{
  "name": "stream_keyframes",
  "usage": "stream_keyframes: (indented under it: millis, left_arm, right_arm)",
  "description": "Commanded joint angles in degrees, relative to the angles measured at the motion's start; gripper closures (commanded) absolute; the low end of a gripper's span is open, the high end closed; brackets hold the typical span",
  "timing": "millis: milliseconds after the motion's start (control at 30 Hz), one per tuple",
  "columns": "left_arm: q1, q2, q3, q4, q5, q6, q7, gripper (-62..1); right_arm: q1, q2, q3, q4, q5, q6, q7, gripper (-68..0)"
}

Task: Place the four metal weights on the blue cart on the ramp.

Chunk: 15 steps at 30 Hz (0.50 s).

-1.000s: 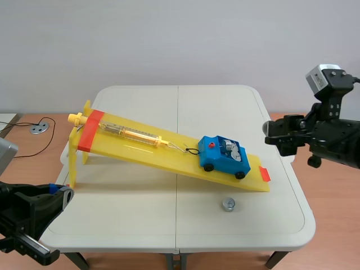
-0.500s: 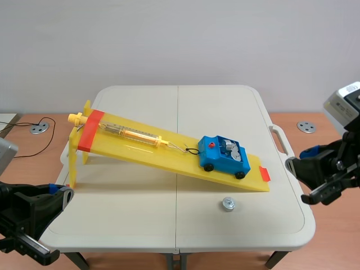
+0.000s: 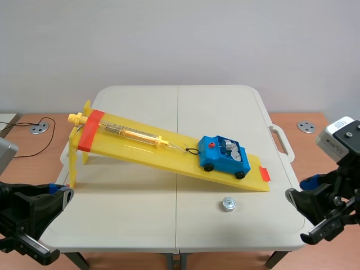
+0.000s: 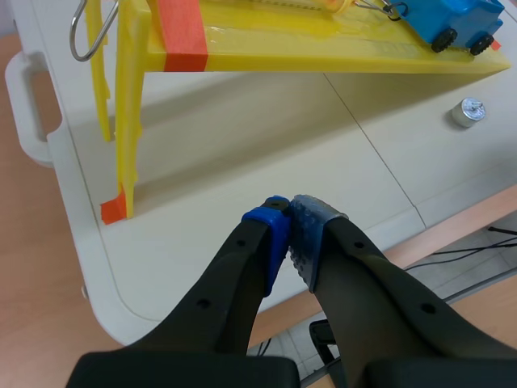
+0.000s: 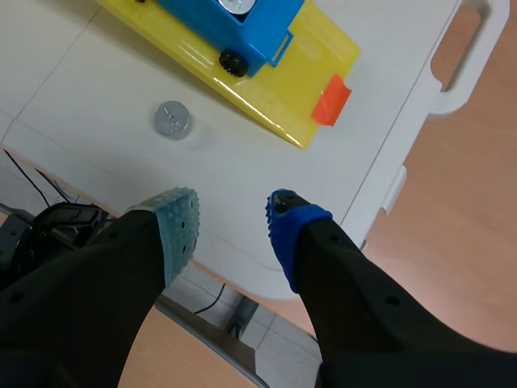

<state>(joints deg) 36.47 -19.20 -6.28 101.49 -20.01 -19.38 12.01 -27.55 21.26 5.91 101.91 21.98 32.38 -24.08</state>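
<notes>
A pale folding table (image 3: 140, 225) is carrying a long yellow ramp (image 3: 169, 158), which is sloping down from a raised end on the robot's left to a low end on its right. The two arms are hanging low at the near corners of the table, one to each side. The left gripper (image 4: 289, 218) is clenched on nothing, its pads pressing together just off the near left corner. The right gripper (image 5: 230, 218) is partly open and holding nothing, poised over the near right edge of the table.

A clear yellow spring tube (image 3: 132, 134) is lying along the upper ramp, its hook linking to the blue cart (image 3: 224, 158). The cart is sitting on the lower ramp, wheels on the slope, just above the foot.

Silver metal weights (image 3: 232, 149) are showing in the cart's open top, though the exact count is too small to settle here. One more weight (image 3: 228, 203) is lying flat on the table, near the ramp's low end and apart from it, between the cart and the right gripper.

The job is looking mostly done, judging by the loaded cart. The loose weight is waiting to be lifted and set in with the others, and the open right gripper is sitting nearest to it.
</notes>
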Motion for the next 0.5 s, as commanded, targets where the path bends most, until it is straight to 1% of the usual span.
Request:
stream_keyframes:
  millis: [0,133,200,267,367,467]
  left_arm:
    - [-0.48,0.13,-0.04,3.13,-4.44,-1.42,-6.38,-2.7]
    - [-0.48,0.13,-0.04,3.13,-4.44,-1.42,-6.38,-2.7]
    - [-0.48,0.13,-0.04,3.13,-4.44,-1.42,-6.36,-2.7]
    - [-0.48,0.13,-0.04,3.13,-4.44,-1.42,-6.36,-2.7]
    - [-0.48,0.13,-0.04,3.13,-4.44,-1.42,-6.36,-2.7]
    - [-0.48,0.13,-0.04,3.13,-4.44,-1.42,-6.36,-2.7]
  right_arm:
    - [5.29,0.92,-2.32,1.03,1.27,1.51,9.05,-22.0]
    - [8.11,-0.55,-5.29,-2.58,-2.08,0.90,11.23,-22.0]
    - [9.68,-1.75,-6.36,-4.66,-2.38,0.02,11.96,-22.0]
    - [11.32,-3.04,-7.30,-6.60,-2.91,0.00,12.04,-22.0]
    - [13.33,-4.70,-8.59,-9.07,-5.22,-0.26,12.92,-22.0]
    - [15.21,-5.90,-10.03,-11.17,-7.39,-2.36,13.64,-22.0]
